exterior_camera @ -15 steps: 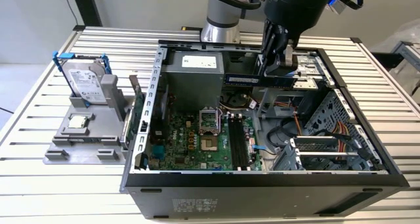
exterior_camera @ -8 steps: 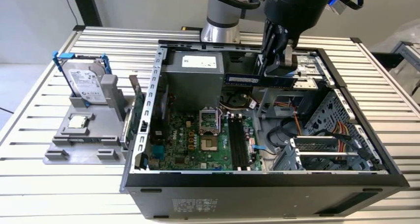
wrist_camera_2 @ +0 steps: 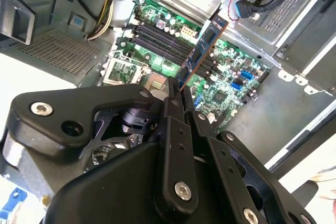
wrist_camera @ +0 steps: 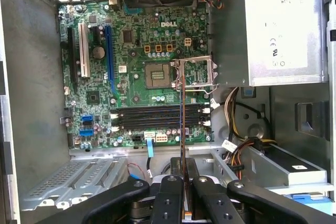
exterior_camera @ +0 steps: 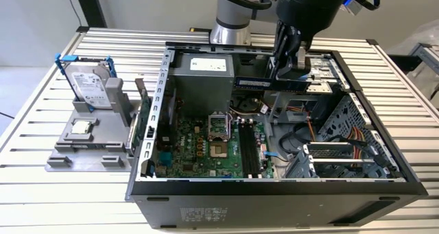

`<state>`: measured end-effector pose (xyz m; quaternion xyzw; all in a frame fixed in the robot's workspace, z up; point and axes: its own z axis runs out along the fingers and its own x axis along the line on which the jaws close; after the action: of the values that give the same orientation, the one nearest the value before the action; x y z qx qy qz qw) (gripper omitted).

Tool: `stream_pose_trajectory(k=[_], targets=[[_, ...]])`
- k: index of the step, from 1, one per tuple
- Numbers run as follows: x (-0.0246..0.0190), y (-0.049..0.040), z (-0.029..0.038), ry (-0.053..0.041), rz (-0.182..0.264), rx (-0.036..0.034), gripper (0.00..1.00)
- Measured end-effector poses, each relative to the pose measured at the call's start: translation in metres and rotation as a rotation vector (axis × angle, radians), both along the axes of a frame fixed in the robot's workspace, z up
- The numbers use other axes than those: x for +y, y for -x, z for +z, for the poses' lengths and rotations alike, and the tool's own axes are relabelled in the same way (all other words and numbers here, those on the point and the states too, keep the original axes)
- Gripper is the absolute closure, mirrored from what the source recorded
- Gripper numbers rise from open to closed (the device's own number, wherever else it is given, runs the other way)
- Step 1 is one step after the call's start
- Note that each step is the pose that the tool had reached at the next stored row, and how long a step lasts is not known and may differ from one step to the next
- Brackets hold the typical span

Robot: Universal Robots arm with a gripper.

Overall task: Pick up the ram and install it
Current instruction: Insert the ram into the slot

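We see the claw clamped narrow on the ram. It pinches the stick near its middle, so the ends jut out level from the fingertips toward the exterior view's left and right. The ram hangs in the air with the claw, above the open case and touching nothing else.

Straight below the claw lies the motherboard. The black memory slots run across it just under the held stick, and the processor socket sits beyond them. The grey power supply stands beside the claw, close under one end of the ram. The hard drive stands well apart, outside the case.

We judge the pick-up done and the install not yet begun: the claw hovers over the board with its load. In both wrist views the ram seems to lie across the slots rather than along them. Seating it would therefore call for turning it to run with a slot, keeping its contact edge downward, and coming down square between the end clips without snagging the loose cables nearby.

In the second wrist view the ram looks long, narrow and very thin: a dark bluish board carrying a row of black chips. In the first wrist view it is edge-on, little more than a line.
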<state>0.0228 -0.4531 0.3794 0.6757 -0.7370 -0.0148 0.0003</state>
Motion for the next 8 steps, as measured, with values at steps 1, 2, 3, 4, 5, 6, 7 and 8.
stream_pose_trajectory(k=[1,2,3,4,5,6,7,8], targets=[[0.0000,0.0000,0.0000,0.0000,-0.005,0.0000,1.00],[0.0000,0.0000,0.0000,0.0000,-0.013,0.0000,1.00],[0.0000,0.0000,0.0000,0.0000,-0.024,0.0000,1.00],[0.0000,0.0000,0.0000,0.0000,-0.036,0.0000,1.00],[0.0000,0.0000,-0.0001,0.0000,-0.049,0.0000,1.00],[0.0000,0.0000,-0.0001,0.0000,-0.063,0.0000,1.00],[0.0000,0.0000,-0.0001,0.0000,-0.076,0.0000,1.00],[0.0000,0.0000,-0.0002,0.0000,-0.090,0.0000,1.00]])
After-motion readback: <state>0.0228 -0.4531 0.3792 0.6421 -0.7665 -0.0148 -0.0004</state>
